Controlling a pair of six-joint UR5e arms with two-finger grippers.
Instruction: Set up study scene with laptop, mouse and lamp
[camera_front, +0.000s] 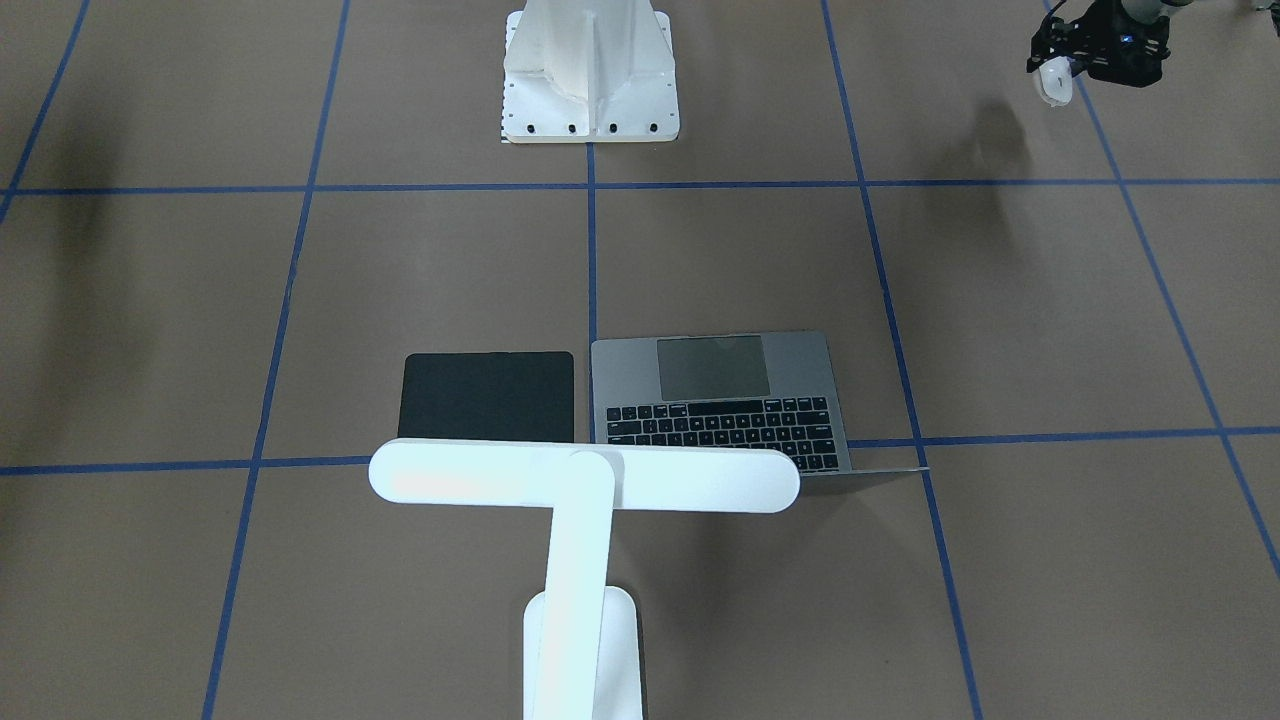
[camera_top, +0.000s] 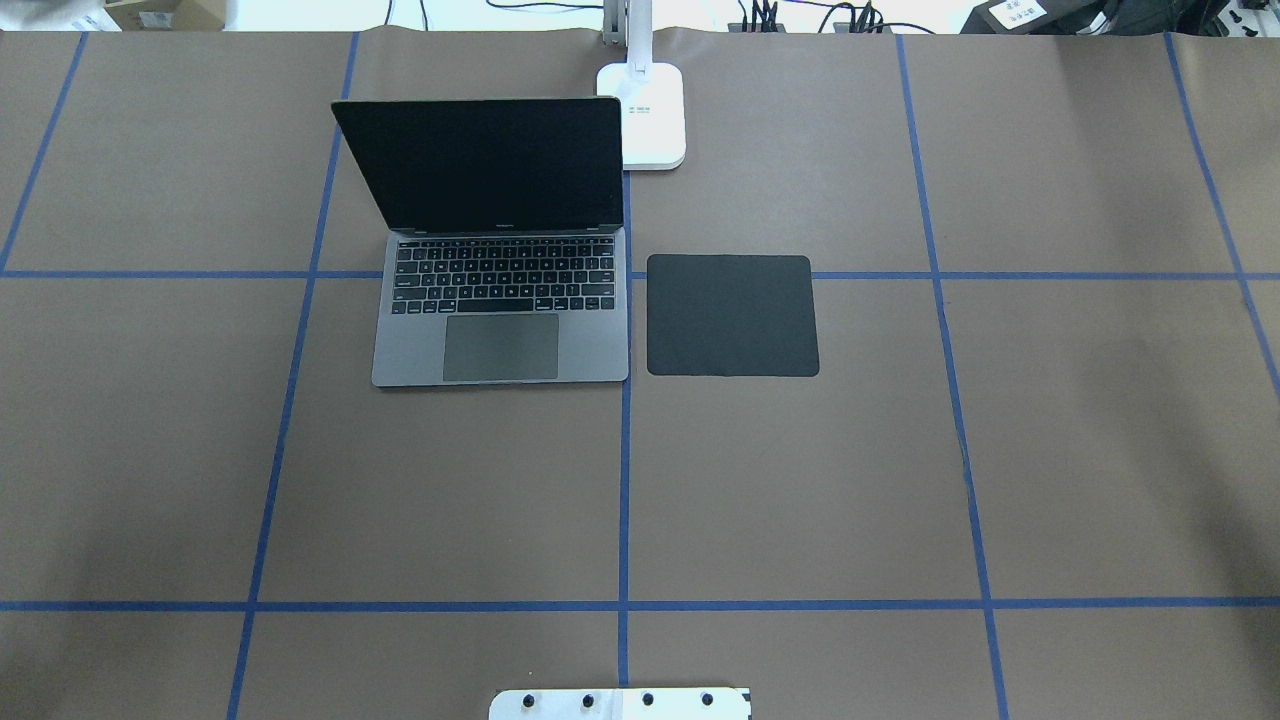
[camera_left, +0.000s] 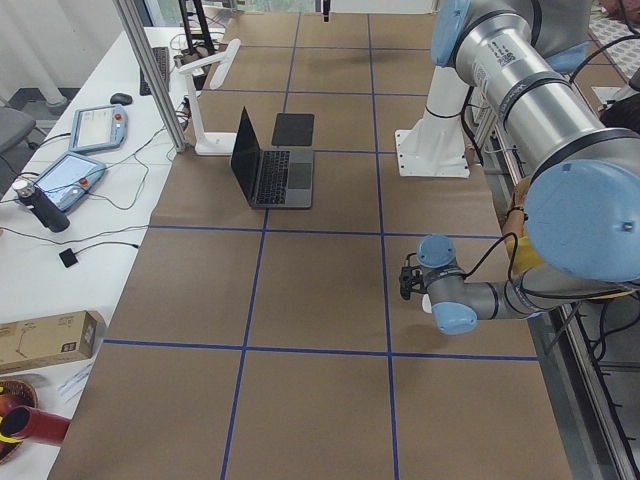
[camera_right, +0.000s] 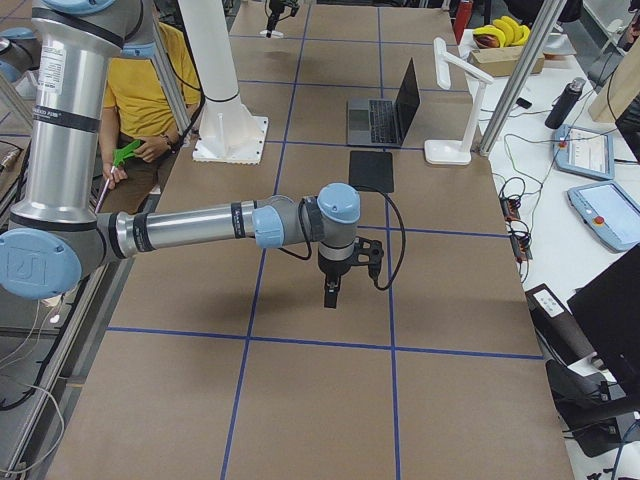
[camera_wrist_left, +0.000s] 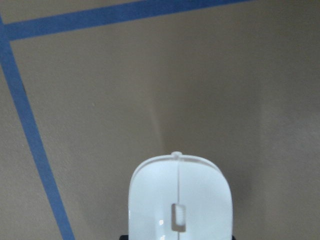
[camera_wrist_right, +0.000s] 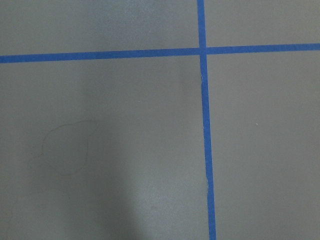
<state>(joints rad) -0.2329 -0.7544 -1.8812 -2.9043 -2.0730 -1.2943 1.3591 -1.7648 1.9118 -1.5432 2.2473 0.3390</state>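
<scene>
The white mouse (camera_front: 1054, 84) hangs above the table at the robot's near left, with my left gripper (camera_front: 1068, 68) shut on it. It fills the bottom of the left wrist view, mouse (camera_wrist_left: 180, 200) over bare paper. The grey laptop (camera_top: 500, 300) stands open at the far side, left of centre. The white lamp (camera_front: 585, 478) stands behind the laptop, its base (camera_top: 655, 110) by the screen's right edge. My right gripper (camera_right: 331, 292) hovers low over the paper, fingers pointing down; it is open.
A black square pad (camera_top: 732, 315) lies just right of the laptop. The white bolted pedestal (camera_front: 590, 70) stands at the robot's edge. Blue tape lines grid the brown paper. A person in a yellow shirt (camera_right: 150, 90) sits beside the table.
</scene>
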